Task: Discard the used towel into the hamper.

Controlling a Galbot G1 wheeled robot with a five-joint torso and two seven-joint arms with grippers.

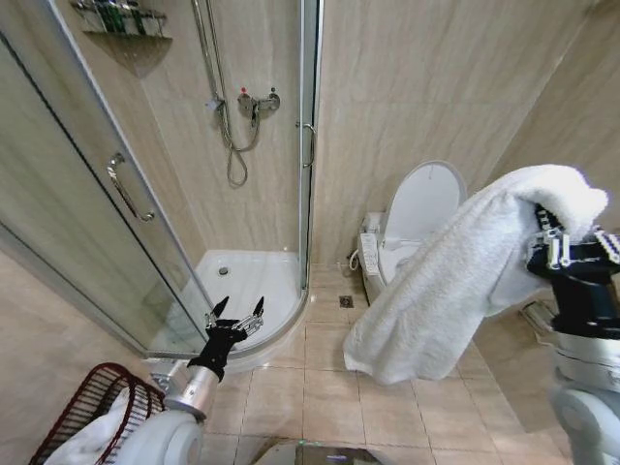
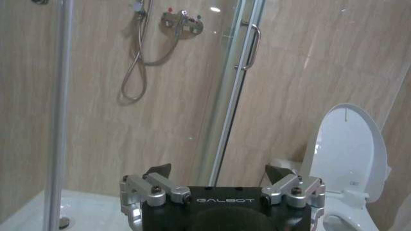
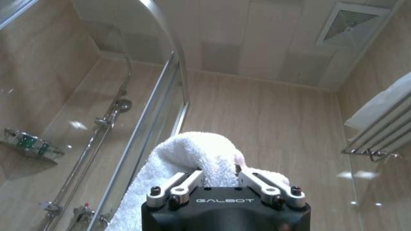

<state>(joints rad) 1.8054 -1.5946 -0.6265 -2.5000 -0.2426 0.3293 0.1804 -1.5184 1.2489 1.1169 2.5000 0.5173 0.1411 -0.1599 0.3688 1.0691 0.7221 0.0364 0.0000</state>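
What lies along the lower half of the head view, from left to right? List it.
Dark reddish-brown wire hamper → open left gripper → small square floor drain → hanging white terry towel → right gripper clamping it.

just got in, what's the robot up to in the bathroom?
It is carrying a white towel to put in the laundry hamper. The right gripper is shut on the towel's bunched top, held up on the robot's right, and the rest hangs in front of the toilet. The left gripper is open, holding nothing, low near the shower tray. The hamper stands on the floor at the robot's lower left, with something white already inside it. The towel is not yet over the hamper.
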